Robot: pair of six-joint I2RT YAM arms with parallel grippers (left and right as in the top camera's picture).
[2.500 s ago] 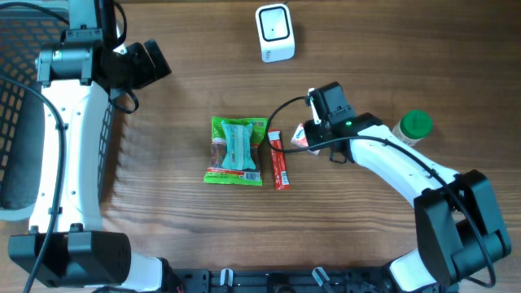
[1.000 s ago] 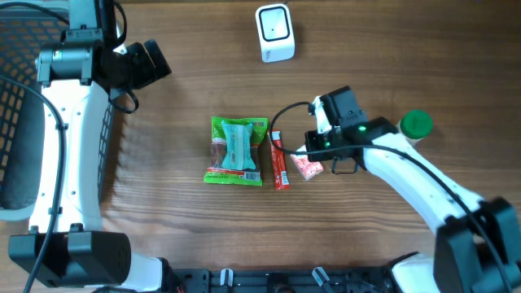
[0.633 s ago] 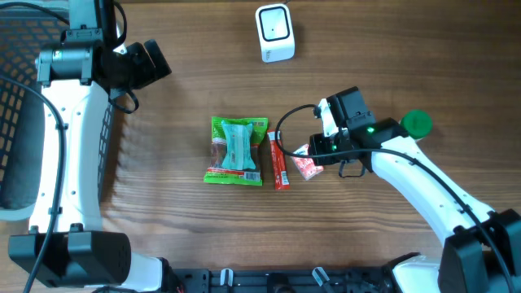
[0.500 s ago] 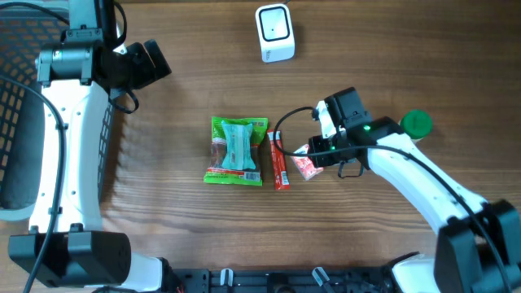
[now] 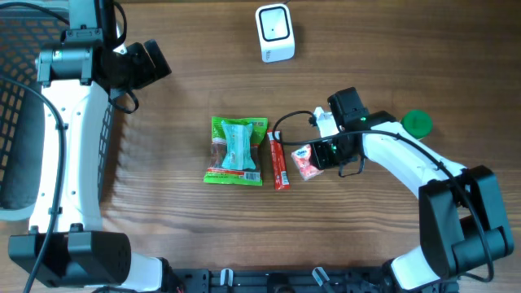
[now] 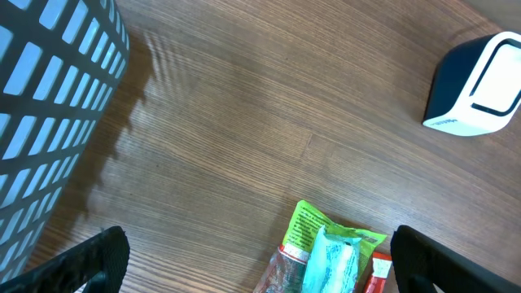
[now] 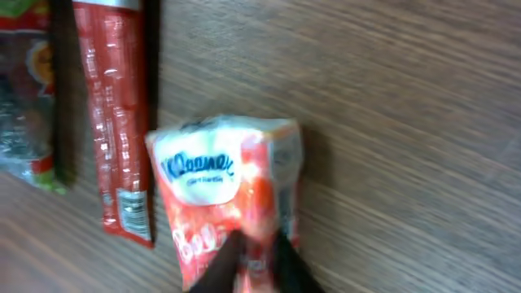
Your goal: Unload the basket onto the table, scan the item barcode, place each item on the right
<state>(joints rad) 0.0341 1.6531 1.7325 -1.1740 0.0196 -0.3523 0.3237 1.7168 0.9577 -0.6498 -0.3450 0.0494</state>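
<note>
A wooden desk [image 5: 163, 220] seen from above, with a black mesh basket [image 5: 24, 98] at the far left. The left tool [image 5: 153, 63] hangs beside the basket, jaws spread wide and empty. It is well apart from the goods, so it seems unlikely to interfere. Moving right, a green snack packet [image 5: 236, 151] and a thin red stick pack [image 5: 279, 161] lie side by side at the centre. The white barcode scanner [image 5: 274, 32] stands well behind them. Just right of the stick is the item to scan, a small red-and-white pouch [image 5: 304, 160], resting on the desk or barely off it; I cannot tell which. The main risk is the hold. The right tool [image 5: 322, 155] is closed narrow on only the pouch's right-hand edge, so the soft pack could slip free. It could also droop and fold when raised, hiding its barcode from the scanner. A drag leftward could nudge the red stick close beside it. A green-capped bottle [image 5: 417, 124] stands near the right arm, and a wide swing might knock it. The pouch lies directly left of the right tool, its near edge pinched between the jaws and the rest stretching away from them.
</note>
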